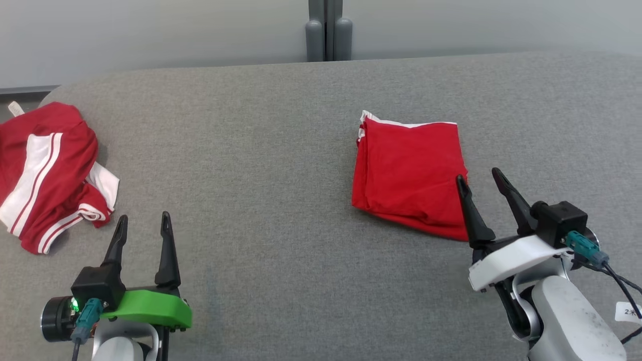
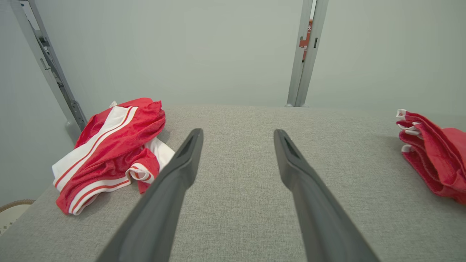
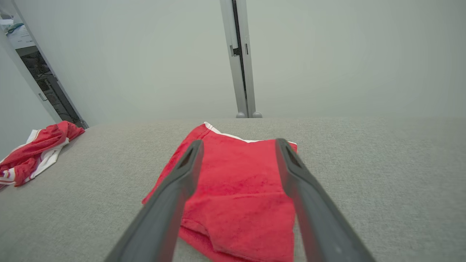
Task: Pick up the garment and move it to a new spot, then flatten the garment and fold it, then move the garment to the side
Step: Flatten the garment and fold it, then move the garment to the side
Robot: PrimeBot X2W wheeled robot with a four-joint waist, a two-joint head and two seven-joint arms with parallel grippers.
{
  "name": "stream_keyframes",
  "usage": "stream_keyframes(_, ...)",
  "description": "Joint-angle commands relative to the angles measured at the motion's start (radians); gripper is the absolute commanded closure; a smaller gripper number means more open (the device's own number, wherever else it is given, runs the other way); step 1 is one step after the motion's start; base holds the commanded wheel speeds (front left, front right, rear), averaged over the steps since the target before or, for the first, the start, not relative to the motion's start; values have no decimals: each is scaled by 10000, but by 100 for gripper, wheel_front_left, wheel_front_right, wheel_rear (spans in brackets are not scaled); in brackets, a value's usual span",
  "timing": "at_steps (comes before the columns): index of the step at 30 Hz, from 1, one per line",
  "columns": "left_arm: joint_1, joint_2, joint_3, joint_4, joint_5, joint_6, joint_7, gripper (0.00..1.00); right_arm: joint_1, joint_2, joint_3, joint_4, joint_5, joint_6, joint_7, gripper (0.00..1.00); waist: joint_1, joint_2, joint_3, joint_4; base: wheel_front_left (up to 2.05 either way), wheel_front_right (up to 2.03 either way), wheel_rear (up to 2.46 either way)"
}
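A folded red garment with a thin white trim lies flat on the grey table, right of centre. My right gripper hovers open at its near right corner, and the wrist view shows red cloth between and below the spread fingers, with nothing pinched. A second red garment with white stripes lies crumpled at the table's far left. At the lower left, my left gripper stands open over bare table, a little right of that crumpled garment.
The table's rounded back edge meets a pale wall with a grey post behind the middle. A woven basket rim shows beyond the table's left edge. Grey table lies between the two garments.
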Motion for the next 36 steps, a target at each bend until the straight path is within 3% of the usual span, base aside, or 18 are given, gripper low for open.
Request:
stream_keyframes(1,229,94,53,-22,38,20,1,0,258,14,-104,-158,-153,1,-28,0,0,-1,-238,-259,0,0,0)
stream_keyframes(13,823,160,147,-68,269,100,1,0,1894,428,-1161,-1129,-614,1,-28,0,0,-1,-893,-580,0,0,0)
stream_keyframes(36,1358,330,-38,-1007,185,392,579,0,2568,627,-1339,-1703,-1071,1,-28,0,0,-1,-1196,-271,0,0,0)
